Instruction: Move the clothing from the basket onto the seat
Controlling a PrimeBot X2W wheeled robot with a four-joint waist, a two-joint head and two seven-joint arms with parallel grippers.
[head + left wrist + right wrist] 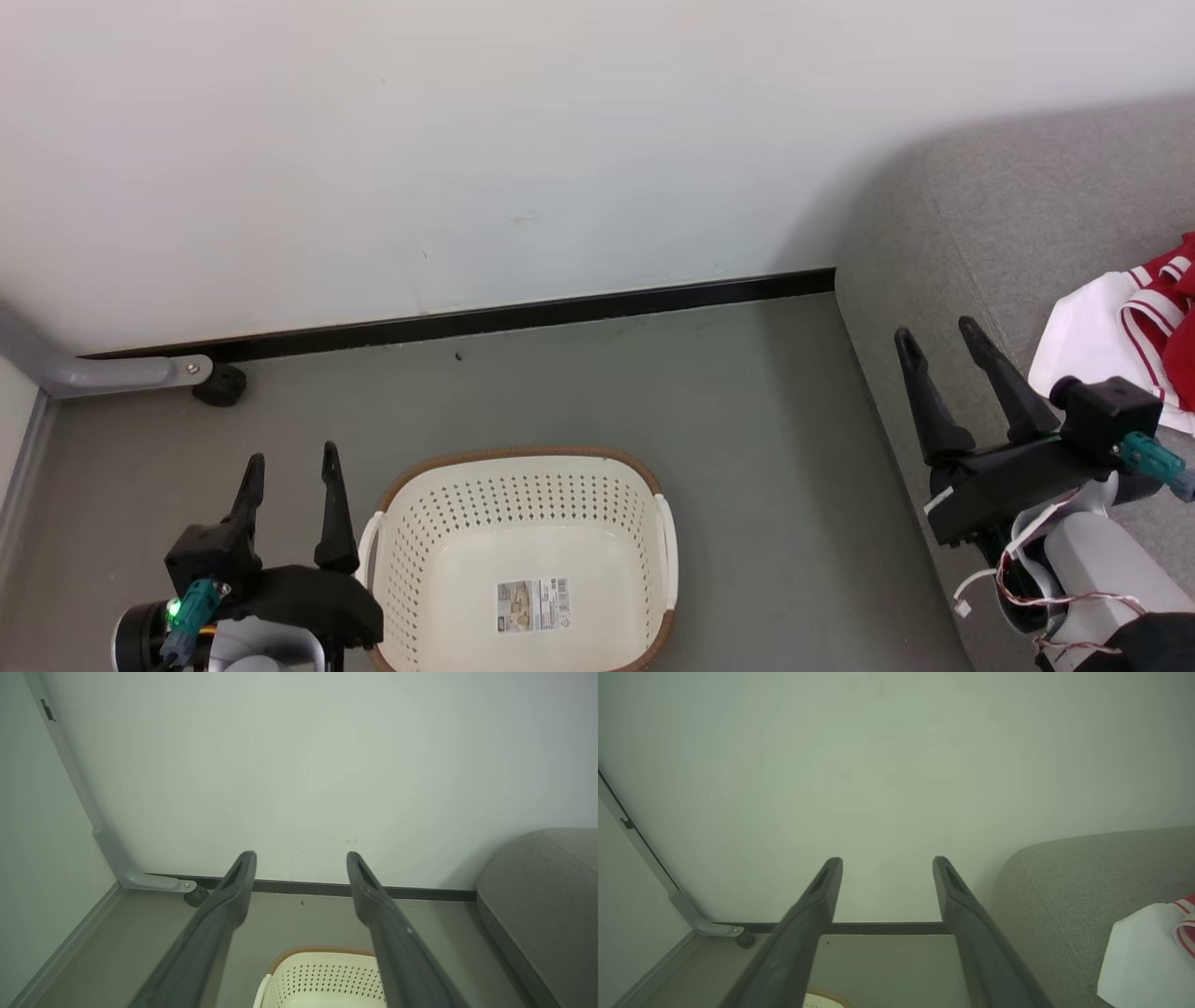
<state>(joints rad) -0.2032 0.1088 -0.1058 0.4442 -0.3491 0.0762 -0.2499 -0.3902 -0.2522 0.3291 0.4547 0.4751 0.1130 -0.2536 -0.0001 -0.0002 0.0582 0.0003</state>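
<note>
A pale wall [467,140] rises ahead of both grippers. A large grey sofa [980,215] lies under and to the right of the right gripper [935,328]. A cream laundry basket [523,454] sits on the grey floor [653,392] just right of the left gripper [291,455]. The clothing [1130,327], a white piece with red, white-striped cloth on top, rests on the sofa close to the right gripper's right side. Both grippers have their fingers spread with nothing between them. The job looks unfinished. The risk I see is the right arm swinging wide and catching the white cloth, which could drag it off the seat. The head view looks down to the basket's floor, bare except for a barcode sticker [533,605], while the left wrist view catches its far rim and holed wall. The right wrist view shows the white cloth's edge up close.
</note>
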